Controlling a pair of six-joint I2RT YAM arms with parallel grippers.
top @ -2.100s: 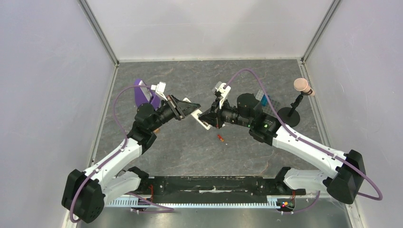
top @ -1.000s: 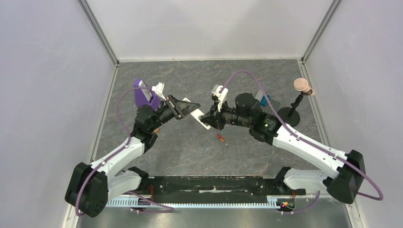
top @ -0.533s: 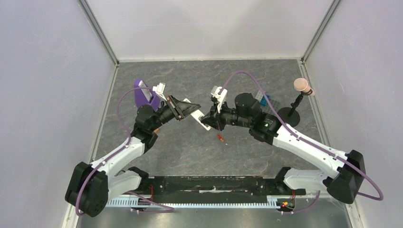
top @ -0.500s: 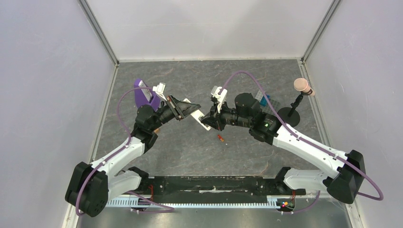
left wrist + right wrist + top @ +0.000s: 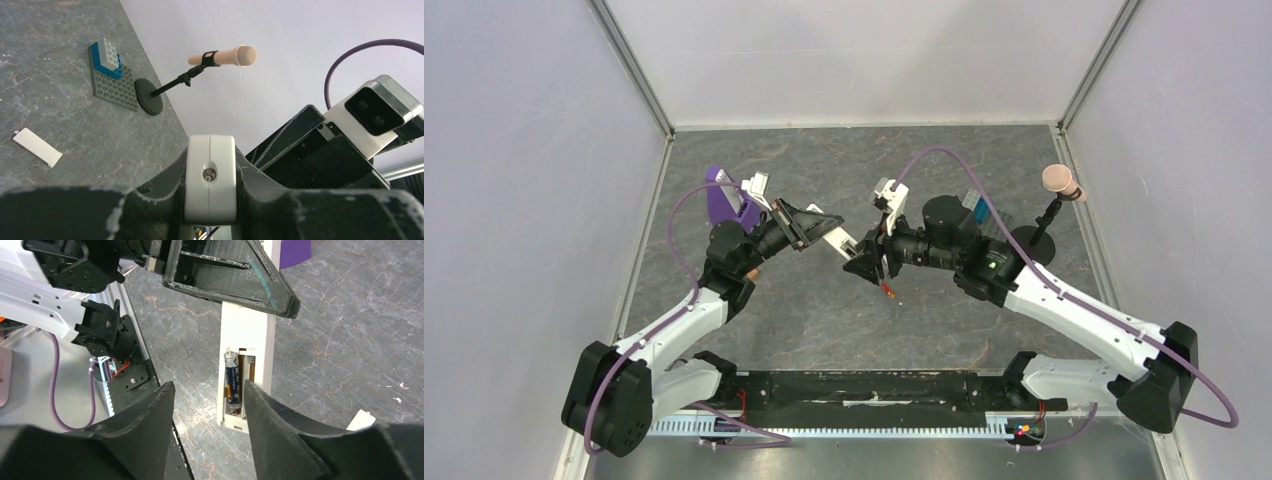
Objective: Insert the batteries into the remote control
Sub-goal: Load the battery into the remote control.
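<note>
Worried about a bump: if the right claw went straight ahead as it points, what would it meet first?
The right claw would probably meet the remote, at its open end holding the dark battery, though depth is unclear.

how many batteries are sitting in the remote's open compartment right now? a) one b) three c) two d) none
a: the right wrist view shows one dark battery in the remote control, the slot beside it is empty, and the red-orange battery lies on the table.
</note>
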